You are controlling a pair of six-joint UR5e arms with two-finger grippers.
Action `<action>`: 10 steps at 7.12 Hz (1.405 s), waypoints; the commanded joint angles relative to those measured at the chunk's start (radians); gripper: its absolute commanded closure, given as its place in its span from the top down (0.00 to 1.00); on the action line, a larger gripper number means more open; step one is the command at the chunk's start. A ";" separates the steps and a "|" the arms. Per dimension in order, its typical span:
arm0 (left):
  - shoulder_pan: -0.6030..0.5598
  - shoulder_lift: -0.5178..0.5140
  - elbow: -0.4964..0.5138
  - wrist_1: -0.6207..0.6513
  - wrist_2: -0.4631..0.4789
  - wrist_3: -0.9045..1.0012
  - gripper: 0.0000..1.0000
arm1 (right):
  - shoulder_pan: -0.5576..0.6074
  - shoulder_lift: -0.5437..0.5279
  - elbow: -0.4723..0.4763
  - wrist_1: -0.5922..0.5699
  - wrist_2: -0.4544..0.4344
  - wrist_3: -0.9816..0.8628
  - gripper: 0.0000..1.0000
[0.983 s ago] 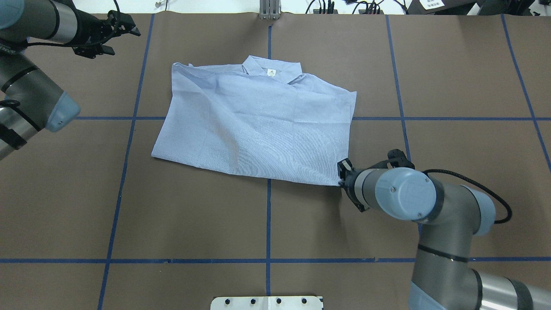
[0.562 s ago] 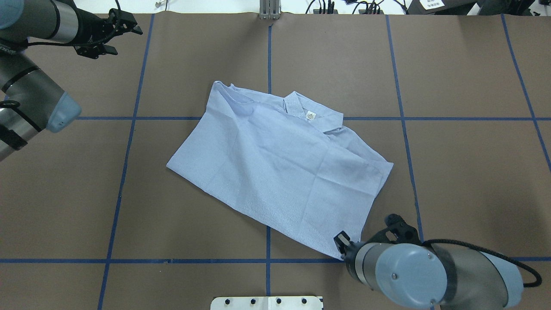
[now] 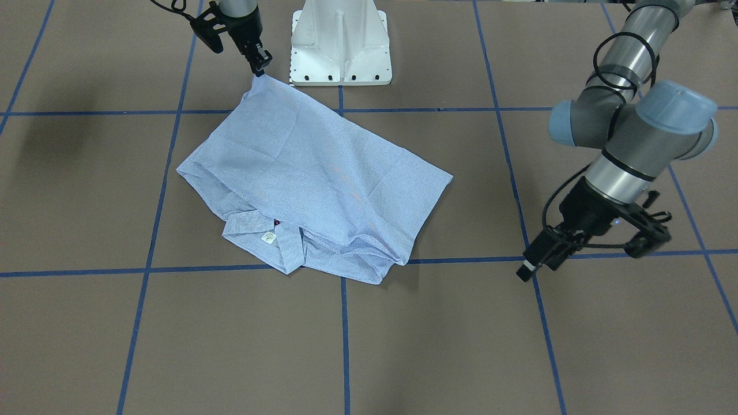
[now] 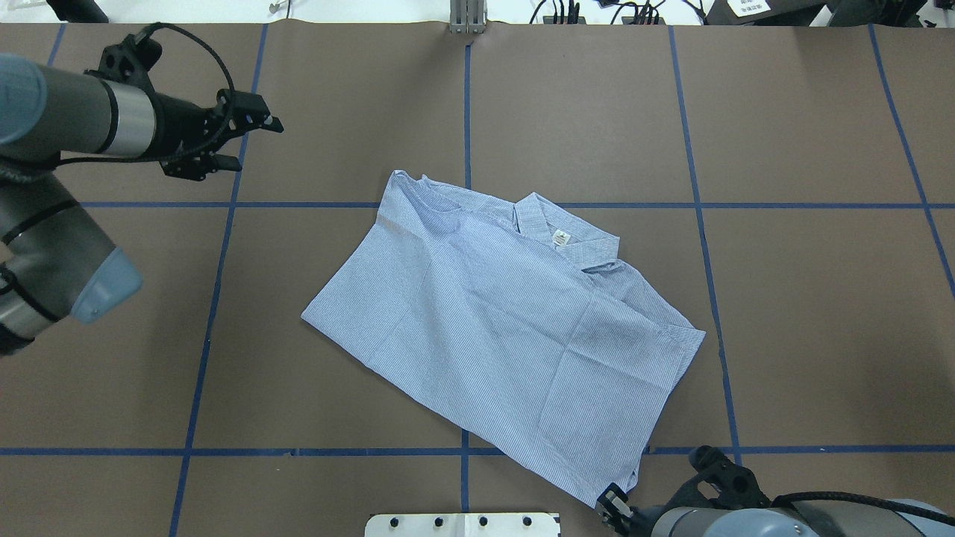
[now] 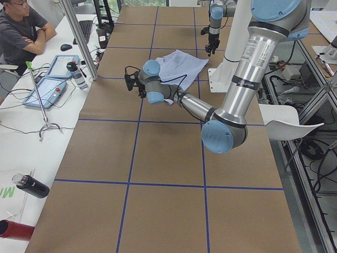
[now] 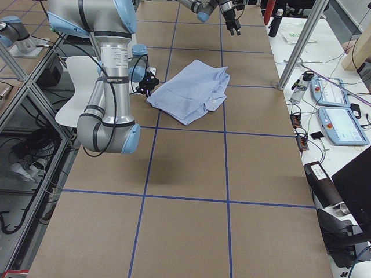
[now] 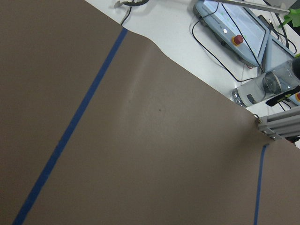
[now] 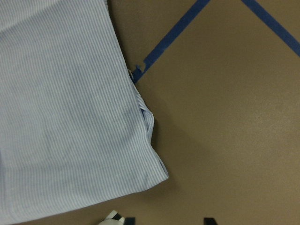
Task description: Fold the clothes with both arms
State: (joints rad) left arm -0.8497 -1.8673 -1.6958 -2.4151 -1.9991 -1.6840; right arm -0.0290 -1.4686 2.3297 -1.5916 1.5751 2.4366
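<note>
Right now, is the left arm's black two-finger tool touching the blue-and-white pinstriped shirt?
Apart. The overhead view shows bare brown table between the left tool and the shirt.

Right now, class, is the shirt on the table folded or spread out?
Partly folded. The shirt lies flat as a rough rectangle, no sleeve sticking out, layers doubled along its edges, collar showing.

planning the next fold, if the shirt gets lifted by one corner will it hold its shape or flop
Likely floppy: the shirt lies flat with soft creases and a rumpled collar, so a lifted end would probably drape and trail. It looks thin and light; the layered edges at its corner in the right wrist view may slide apart.
</note>
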 commanded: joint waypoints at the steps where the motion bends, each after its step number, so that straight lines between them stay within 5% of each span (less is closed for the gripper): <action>1: 0.201 0.150 -0.145 -0.001 0.116 -0.160 1.00 | 0.149 0.083 -0.024 0.004 -0.010 -0.007 1.00; 2: 0.325 0.152 -0.137 0.004 0.257 -0.202 0.99 | 0.272 0.187 -0.095 -0.002 0.005 -0.024 1.00; 3: 0.366 0.146 -0.115 0.004 0.291 -0.209 0.99 | 0.347 0.224 -0.119 -0.001 0.011 -0.072 1.00; 8: 0.385 0.066 -0.004 0.017 0.295 -0.207 0.90 | 0.360 0.228 -0.161 0.002 0.016 -0.137 1.00; 9: 0.383 0.062 -0.004 0.017 0.295 -0.209 0.72 | 0.360 0.226 -0.161 0.002 0.016 -0.137 1.00; 10: 0.383 0.062 -0.005 0.017 0.295 -0.218 0.17 | 0.360 0.226 -0.161 0.002 0.016 -0.137 1.00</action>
State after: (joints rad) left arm -0.4658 -1.8034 -1.7007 -2.3977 -1.7043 -1.8947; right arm 0.3311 -1.2418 2.1694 -1.5892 1.5907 2.2995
